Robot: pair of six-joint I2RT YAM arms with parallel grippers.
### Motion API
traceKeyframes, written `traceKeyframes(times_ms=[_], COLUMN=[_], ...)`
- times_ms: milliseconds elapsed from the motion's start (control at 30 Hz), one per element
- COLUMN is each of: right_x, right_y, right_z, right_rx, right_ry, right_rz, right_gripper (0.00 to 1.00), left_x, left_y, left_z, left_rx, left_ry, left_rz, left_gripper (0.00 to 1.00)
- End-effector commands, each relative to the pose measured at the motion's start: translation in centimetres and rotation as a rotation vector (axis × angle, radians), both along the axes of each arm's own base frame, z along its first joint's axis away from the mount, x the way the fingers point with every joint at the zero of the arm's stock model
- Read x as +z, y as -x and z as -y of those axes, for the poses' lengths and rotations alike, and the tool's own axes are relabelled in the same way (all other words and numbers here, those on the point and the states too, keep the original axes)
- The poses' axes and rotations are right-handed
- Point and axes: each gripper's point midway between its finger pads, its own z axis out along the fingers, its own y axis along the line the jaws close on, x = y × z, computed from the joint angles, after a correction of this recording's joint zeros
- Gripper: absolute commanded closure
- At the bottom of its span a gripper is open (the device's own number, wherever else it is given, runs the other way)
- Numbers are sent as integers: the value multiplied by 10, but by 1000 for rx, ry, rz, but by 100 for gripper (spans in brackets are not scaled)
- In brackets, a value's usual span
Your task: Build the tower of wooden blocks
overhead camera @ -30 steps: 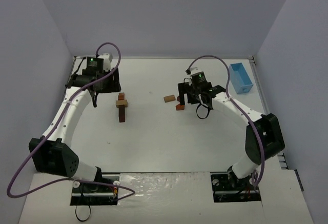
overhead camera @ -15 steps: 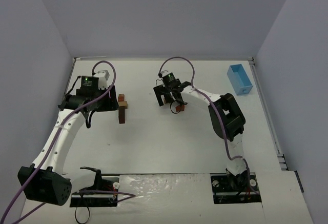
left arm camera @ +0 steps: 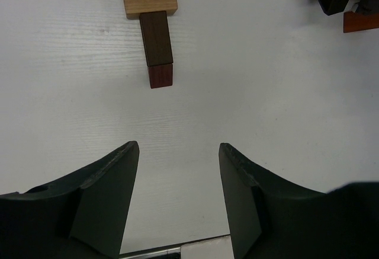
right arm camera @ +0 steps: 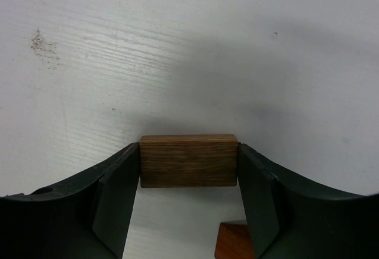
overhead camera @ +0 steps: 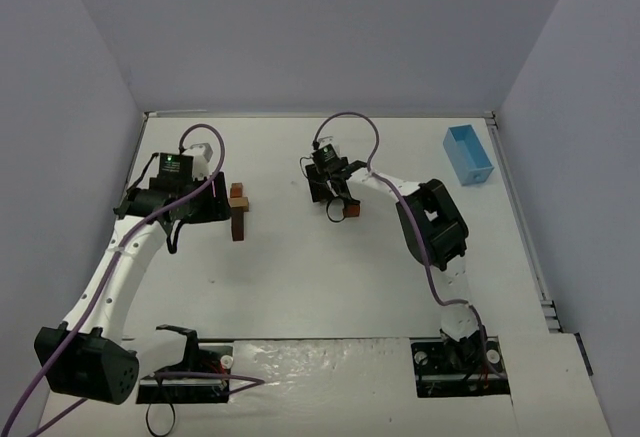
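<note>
At mid-table the right end effector (right arm camera: 188, 153) clamps a brown block (right arm camera: 188, 164) while the left end effector (left arm camera: 178, 148) stands open.

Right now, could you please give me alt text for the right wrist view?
The right end effector grips a brown block by its ends, over the white table. A reddish block shows just below it.

Brown wood block (right arm camera: 188, 160); tan, dark and reddish-brown tower (left arm camera: 156, 40); blue box (overhead camera: 470, 154)

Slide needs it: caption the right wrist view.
Right tool clamps a brown block, white table behind, red block close by.
</note>
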Motion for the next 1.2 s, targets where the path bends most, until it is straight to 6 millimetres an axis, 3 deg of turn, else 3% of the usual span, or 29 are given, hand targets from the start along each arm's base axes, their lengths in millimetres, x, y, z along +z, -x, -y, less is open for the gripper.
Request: traceKeyframes(times_ms=[0, 133, 367, 500, 667, 733, 833, 1000, 1167], right_x=[6, 7, 2, 9, 28, 47, 83, 127, 150], right_y=[12, 44, 106, 135, 139, 134, 129, 116, 117], right_z=[-16, -32, -64, -100, -109, -104, -91, -28, 48], right_rx=[-37, -60, -106, -36, 6, 14, 18, -29, -109], right_ry=[-30, -58, -121, -158, -171, -172, -179, -173, -177], right_rz=[23, 9, -27, -33, -1, 45, 121, 208, 258], right_gripper=[50, 66, 62, 31, 6, 0, 0, 0, 0], left_x=[20, 21, 17, 16, 16, 18, 19, 14, -8], left_y=[-2, -1, 4, 10, 15, 15, 13, 5, -7], left_z=[0, -2, -9, -14, -16, -13, -8, 17, 77], left_rx=[18, 39, 116, 180, 241, 256, 294, 305, 268], left_ry=[28, 26, 22, 25, 52, 76, 115, 109, 94], left_rz=[58, 52, 22, 2, -11, -13, -22, -55, -103], left_gripper=[47, 47, 47, 46, 37, 35, 34, 33, 31])
